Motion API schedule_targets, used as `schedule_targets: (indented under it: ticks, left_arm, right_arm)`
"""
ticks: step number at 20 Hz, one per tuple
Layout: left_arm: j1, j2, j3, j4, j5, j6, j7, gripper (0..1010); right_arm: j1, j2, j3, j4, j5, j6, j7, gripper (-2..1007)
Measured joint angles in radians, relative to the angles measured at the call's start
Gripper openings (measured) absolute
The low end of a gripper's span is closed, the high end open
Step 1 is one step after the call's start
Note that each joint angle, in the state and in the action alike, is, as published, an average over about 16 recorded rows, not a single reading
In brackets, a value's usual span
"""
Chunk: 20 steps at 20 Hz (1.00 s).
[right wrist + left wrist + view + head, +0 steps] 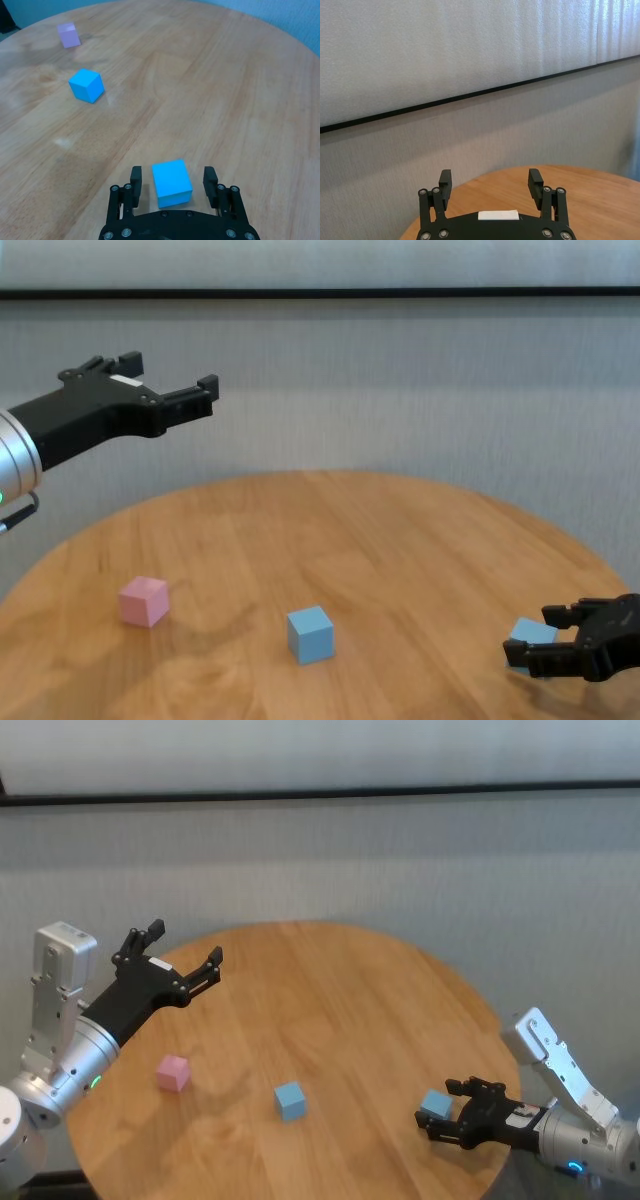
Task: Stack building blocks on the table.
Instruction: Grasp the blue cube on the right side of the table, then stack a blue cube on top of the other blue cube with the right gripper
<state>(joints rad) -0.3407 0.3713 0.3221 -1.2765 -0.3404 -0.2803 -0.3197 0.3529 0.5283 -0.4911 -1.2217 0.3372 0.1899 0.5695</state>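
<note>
1. Right wrist view: the right pincer (173, 182) sits low on the table (210, 85) with its fingers apart, one on each side of a light blue block (172, 183). A gap shows on both sides, so nothing is clamped yet.
2. Head view: this block (436, 1104) lies close to the table's near right edge. The second light blue block (290, 1101) rests near the middle front, and the pink block (173, 1072) lies well apart to the left. None is stacked.
3. Left pincer (172, 963): raised above the table's left rim, fingers apart, holding nothing and pointed toward the wall.
4. Risk, skewed grip: the block appears slightly turned relative to the fingers. On closing, one finger could meet a corner first, twisting the block or squeezing it out.
5. Risk, edge loss: a block pushed rather than gripped could slide toward the nearby rim and fall off.
6. Risk, table scrape: the fingers ride very low, so any further descent could jam them against the wood.
7. Risk, placement: a tilted grasp would probably set the block askew on the next one, toppling the stack.
</note>
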Motion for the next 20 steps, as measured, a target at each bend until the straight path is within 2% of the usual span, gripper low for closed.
schedule_targets:
  ticks: [6,11,16,20]
  left_arm:
    - [0.0,0.0,0.0,0.0,0.0,0.0,0.0,1000]
    - [0.0,0.0,0.0,0.0,0.0,0.0,0.0,1000]
    - [0.0,0.0,0.0,0.0,0.0,0.0,0.0,1000]
    - [0.0,0.0,0.0,0.0,0.0,0.0,0.0,1000]
  right_arm:
    - [-0.001,0.0,0.001,-0.002,0.001,0.0,-0.002,560]
    - [-0.005,0.0,0.0,-0.016,-0.008,-0.002,-0.013,425]
    - [-0.006,-0.014,-0.007,-0.051,-0.033,-0.001,-0.036,370]
    - [-0.001,-0.039,-0.019,-0.09,-0.06,0.007,-0.056,369]
